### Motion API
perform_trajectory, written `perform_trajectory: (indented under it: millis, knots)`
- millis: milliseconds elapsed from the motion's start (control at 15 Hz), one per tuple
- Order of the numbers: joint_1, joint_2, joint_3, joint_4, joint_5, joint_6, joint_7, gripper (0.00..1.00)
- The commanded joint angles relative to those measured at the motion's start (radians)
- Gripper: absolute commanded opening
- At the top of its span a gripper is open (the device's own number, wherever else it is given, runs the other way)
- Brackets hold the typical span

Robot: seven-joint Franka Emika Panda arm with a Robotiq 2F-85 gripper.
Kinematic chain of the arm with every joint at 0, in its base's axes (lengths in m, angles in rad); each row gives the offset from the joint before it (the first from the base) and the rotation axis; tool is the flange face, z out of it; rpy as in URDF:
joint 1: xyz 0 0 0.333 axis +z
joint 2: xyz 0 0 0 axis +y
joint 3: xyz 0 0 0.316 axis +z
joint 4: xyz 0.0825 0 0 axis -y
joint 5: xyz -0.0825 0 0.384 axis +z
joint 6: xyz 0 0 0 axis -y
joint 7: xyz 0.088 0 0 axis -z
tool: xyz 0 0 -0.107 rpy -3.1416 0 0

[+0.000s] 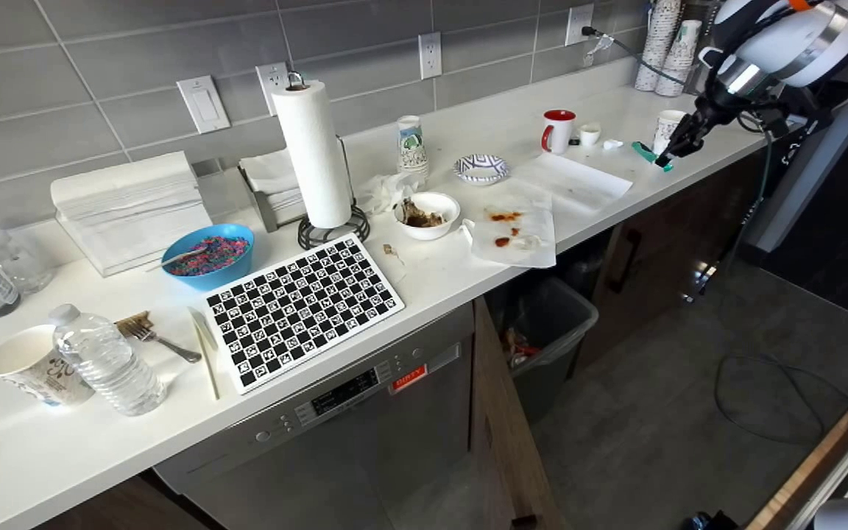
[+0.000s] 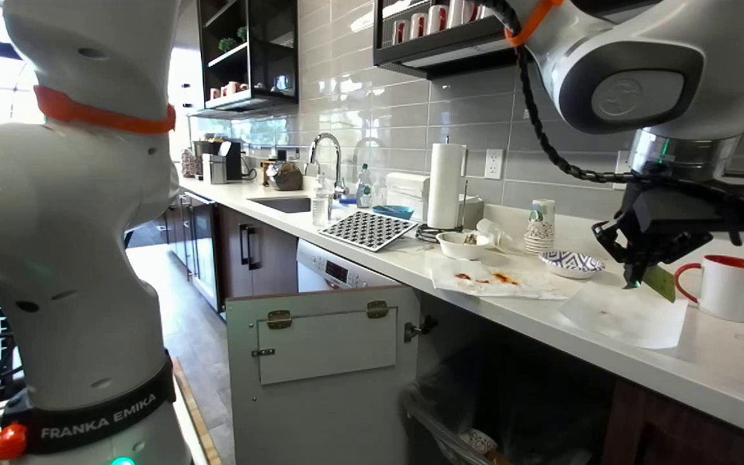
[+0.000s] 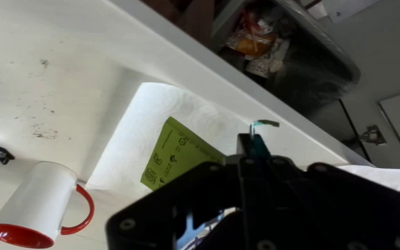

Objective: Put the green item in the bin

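The green item point(image 3: 181, 152) looks like a thin green packet with dark print in the wrist view. It also shows in both exterior views point(image 1: 643, 152) point(image 2: 661, 283). My gripper point(image 3: 251, 139) is shut on it, with a bit of teal-green sticking out past the fingertips. In an exterior view the gripper point(image 2: 632, 278) holds it above the counter, in front of a white paper sheet. The gripper also shows at the upper right of an exterior view point(image 1: 665, 156). The dark bin point(image 1: 577, 313), with a clear-looking liner and some trash, stands below the counter in the open cabinet; its rim point(image 3: 351, 71) shows in the wrist view.
A red-and-white mug point(image 2: 730, 289) stands beside the white paper sheet point(image 2: 624, 320). A patterned bowl point(image 1: 481, 168), stained paper point(image 1: 516, 243) and a white bowl point(image 1: 431, 228) lie along the counter. The open cabinet door point(image 2: 320, 387) juts out beside the bin.
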Motion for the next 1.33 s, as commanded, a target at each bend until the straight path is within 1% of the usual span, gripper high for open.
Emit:
perform_trajectory:
  millis: [0,267,467,600,800,1000,1200,1267]
  knots:
    - [0.038,-0.153,-0.085,-0.179,0.089,-0.133,-0.056,0.0]
    - [0.084,-0.235,-0.193,-0.278,0.08,-0.293,-0.052,0.0]
    - [0.107,-0.268,-0.252,-0.352,0.069,-0.346,-0.075,0.0]
    - [0.116,-0.264,-0.282,-0.387,0.068,-0.355,-0.088,0.0]
    - [0.121,-0.25,-0.31,-0.454,0.042,-0.303,-0.136,0.0]
    - [0.129,-0.205,-0.322,-0.491,0.067,-0.284,-0.163,0.0]
    - [0.138,-0.151,-0.316,-0.509,0.11,-0.245,-0.142,0.0]
    - [0.13,-0.194,-0.324,-0.5,0.073,-0.29,-0.141,0.0]
